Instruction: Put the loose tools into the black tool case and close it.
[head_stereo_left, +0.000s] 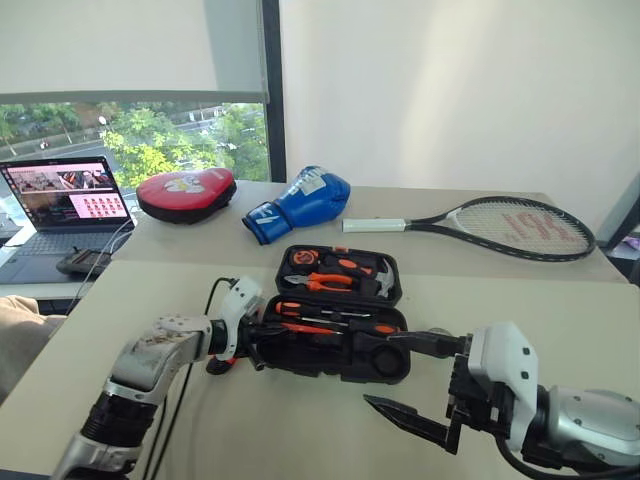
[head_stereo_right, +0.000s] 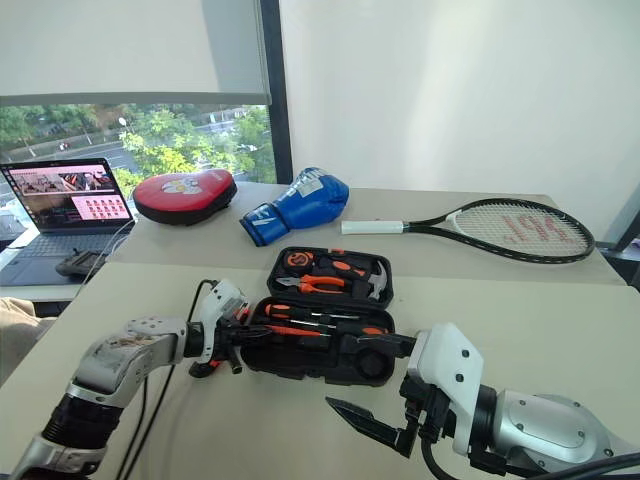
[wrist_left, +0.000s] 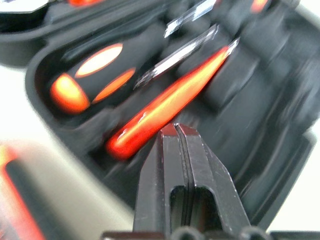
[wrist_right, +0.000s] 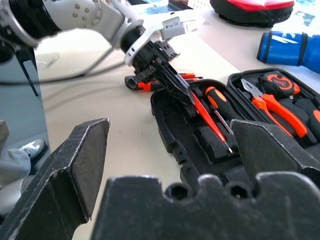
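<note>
My right gripper (head_stereo_left: 418, 378) hangs nearest me over the tabletop's near edge, its two black fingers spread wide with nothing between them. Just beyond it, the black tool case (head_stereo_left: 345, 355) lies open in the middle of the tabletop, its lid half tilted back. My left gripper (wrist_right: 186, 98) reaches in at the case's left end, fingers pressed together and empty, the tips just above a slim orange screwdriver (wrist_left: 165, 107) lying in the tray. Beside that lies one black-and-orange-handled screwdriver (wrist_right: 220, 106). One orange-black knife (wrist_right: 157, 81) lies loose on the tabletop, just outside the case's left end. In the lid half I count one pair of orange-handled pliers (head_stereo_left: 325, 283) and one hammer (head_stereo_left: 383, 280). Towards the far edge lie one blue boxing glove (head_stereo_left: 300, 203) with white marks I cannot read, one red punch pad (head_stereo_left: 186, 193) and one tennis racket (head_stereo_left: 490, 227) with red lettering on its strings, too faint to read. One open laptop (head_stereo_left: 62, 212) sits at the far left corner.
</note>
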